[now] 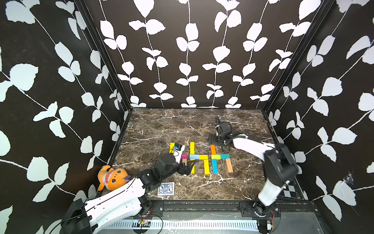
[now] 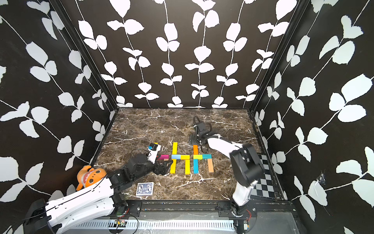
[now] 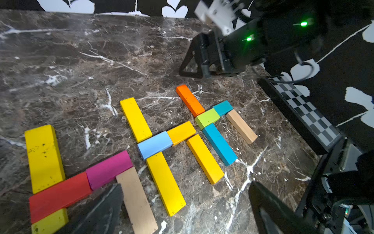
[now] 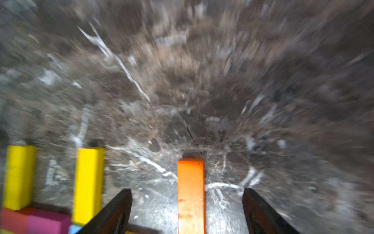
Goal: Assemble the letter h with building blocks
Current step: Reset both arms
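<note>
1. Blue-backed, the playing card (image 1: 166, 188) lies flat nearest you on the marble table (image 1: 162, 125). An orange plush toy (image 1: 112, 178) sits by the left wall.
2. Your left gripper (image 1: 187, 167) hangs just past the card, its jaws spread wide and holding nothing. In its wrist view one finger (image 3: 101, 210) is just beside a tan block (image 3: 137, 200) and a red block (image 3: 58, 195).
3. The building blocks (image 3: 153, 144) lie flat in three h shapes, side by side across the middle of the table. In both top views your left arm hides part of the leftmost shape.
4. The letter h (image 2: 198, 156) on your right has a stem made of an orange block (image 1: 213, 149) at the far end and a blue block (image 1: 214, 166) at the near end. A green block (image 1: 215, 156) and a teal block (image 1: 225, 156) form the crossbar, and a tan leg (image 1: 229, 165) hangs from it. All five touch.
5. Your right gripper (image 1: 211, 139) is farthest, above the orange block, with its jaws wide apart. Its wrist view is blurred, but the block lies between the fingers (image 4: 119, 206) with bare marble on both sides, so it is not gripped.
</note>
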`<move>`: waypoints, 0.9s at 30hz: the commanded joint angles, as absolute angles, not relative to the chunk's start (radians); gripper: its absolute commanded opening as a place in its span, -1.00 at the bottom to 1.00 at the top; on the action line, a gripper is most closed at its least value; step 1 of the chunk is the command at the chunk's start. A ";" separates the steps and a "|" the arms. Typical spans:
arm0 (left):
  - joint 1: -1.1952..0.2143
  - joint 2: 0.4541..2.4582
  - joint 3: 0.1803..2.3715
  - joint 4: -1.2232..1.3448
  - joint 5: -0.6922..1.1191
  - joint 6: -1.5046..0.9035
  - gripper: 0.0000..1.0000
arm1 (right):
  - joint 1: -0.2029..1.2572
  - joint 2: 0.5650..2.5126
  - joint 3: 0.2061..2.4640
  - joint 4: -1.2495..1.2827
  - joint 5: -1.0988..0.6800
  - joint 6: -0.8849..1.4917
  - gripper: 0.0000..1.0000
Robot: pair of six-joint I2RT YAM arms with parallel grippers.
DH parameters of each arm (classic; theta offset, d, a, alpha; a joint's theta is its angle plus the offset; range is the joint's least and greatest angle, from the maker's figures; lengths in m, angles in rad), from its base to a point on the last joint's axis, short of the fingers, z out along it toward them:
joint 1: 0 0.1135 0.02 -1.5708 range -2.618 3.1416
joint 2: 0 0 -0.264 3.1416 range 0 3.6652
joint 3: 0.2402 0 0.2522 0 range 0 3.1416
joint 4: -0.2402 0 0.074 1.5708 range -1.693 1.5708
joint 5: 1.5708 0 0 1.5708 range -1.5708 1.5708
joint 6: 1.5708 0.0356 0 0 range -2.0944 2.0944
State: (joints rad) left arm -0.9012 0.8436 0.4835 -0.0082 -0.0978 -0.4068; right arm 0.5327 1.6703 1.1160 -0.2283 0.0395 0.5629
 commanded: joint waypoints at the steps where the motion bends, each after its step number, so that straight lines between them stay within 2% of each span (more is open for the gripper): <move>1: -0.897 0.868 0.586 -0.038 -0.233 -0.362 0.98 | 0.529 1.511 1.026 -0.040 0.117 0.520 0.82; 4: -0.896 0.966 0.716 -0.134 -0.391 -0.305 0.98 | 0.530 1.434 0.939 0.035 0.162 0.517 0.96; 9: -0.845 1.126 0.848 -0.045 -0.500 -0.174 0.98 | 0.530 1.376 0.876 0.046 0.215 0.546 0.98; 18: -0.427 1.390 0.937 0.083 -0.380 -0.105 0.98 | 0.529 1.294 0.763 0.140 0.250 0.579 0.98; 23: -0.300 1.496 0.891 0.160 -0.480 0.098 0.98 | 0.529 1.271 0.743 0.137 0.284 0.581 0.99; 27: -0.215 1.542 0.813 0.267 -0.477 0.100 0.98 | 0.528 1.254 0.732 0.127 0.311 0.580 0.99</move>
State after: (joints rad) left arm -0.2581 1.5410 0.8604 0.1635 -0.4606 0.0391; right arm 0.5327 1.2789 0.7509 0.0940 0.2630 0.5720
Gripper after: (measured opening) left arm 0.989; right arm 0.992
